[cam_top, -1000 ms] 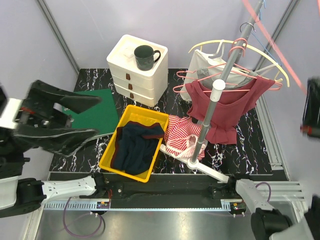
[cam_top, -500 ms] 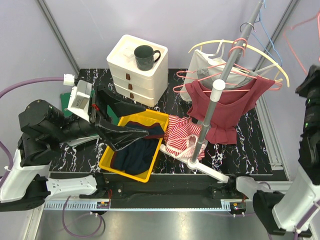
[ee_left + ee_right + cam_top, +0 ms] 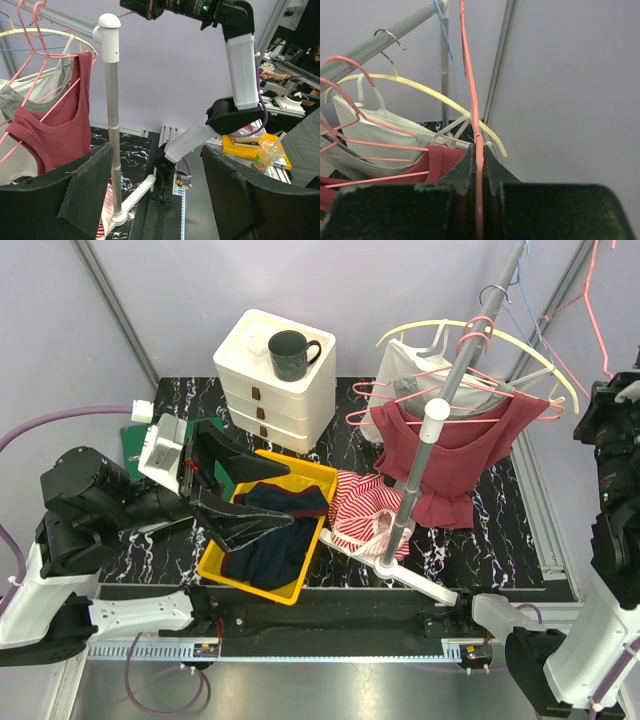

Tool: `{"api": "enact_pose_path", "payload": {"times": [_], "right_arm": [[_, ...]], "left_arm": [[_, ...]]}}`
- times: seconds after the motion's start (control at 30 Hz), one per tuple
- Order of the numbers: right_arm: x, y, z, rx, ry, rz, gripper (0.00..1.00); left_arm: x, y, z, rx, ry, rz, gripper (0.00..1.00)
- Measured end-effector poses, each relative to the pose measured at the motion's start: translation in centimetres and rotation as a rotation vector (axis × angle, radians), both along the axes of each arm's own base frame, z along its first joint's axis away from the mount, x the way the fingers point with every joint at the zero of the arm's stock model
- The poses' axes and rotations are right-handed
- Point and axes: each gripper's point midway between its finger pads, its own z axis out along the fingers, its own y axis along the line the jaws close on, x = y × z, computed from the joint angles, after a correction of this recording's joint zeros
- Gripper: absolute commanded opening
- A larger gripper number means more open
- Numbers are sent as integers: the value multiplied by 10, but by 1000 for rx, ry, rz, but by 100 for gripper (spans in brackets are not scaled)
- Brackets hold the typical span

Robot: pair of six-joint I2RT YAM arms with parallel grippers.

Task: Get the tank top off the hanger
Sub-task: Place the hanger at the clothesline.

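Note:
A dark red tank top (image 3: pixel 455 455) hangs on a pink hanger (image 3: pixel 420 405) on the grey rack pole (image 3: pixel 440 405); it also shows in the left wrist view (image 3: pixel 52 135). A grey-white tank top (image 3: pixel 405 370) hangs behind it. My left gripper (image 3: pixel 240 495) is open and empty above the yellow bin (image 3: pixel 222 558), its fingers (image 3: pixel 75 200) wide apart and facing the rack. My right gripper (image 3: pixel 605 390) is high at the far right, shut on a bare pink hanger wire (image 3: pixel 478 150) that holds no garment.
A navy garment (image 3: pixel 275 535) lies in the yellow bin. A red-striped garment (image 3: pixel 365 510) lies by the rack base (image 3: pixel 420 580). White drawers (image 3: pixel 272 390) carry a dark mug (image 3: pixel 290 352). A green mat (image 3: pixel 205 465) lies at the left. Yellow and blue hangers (image 3: pixel 420 85) hang on the rail.
My left arm has swung in from the left edge to above the yellow bin, gripper open. My right arm has come in at the right edge, holding the bare pink hanger high.

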Motion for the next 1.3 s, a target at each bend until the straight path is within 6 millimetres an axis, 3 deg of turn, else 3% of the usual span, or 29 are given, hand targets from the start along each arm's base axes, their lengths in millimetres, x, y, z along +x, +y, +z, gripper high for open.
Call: {"api": "enact_pose_path", "payload": {"times": [0.1, 0.3, 0.7, 0.8, 1.03, 1.3], "right_arm": [[10, 4, 1, -6, 10, 25, 0], [8, 12, 9, -9, -13, 72, 0], [-33, 19, 49, -6, -164, 94, 0], [-33, 26, 44, 11, -151, 130, 0], [-15, 27, 6, 44, -13, 141, 0], [27, 21, -14, 5, 82, 130, 0]], "left_arm": [[-1, 2, -1, 3, -5, 2, 76], [-3, 8, 0, -4, -20, 4, 76], [1, 1, -14, 30, -6, 4, 76], [2, -2, -18, 40, -1, 4, 76], [5, -9, -26, 57, 12, -1, 76], [6, -14, -35, 74, 31, -5, 75]]}}
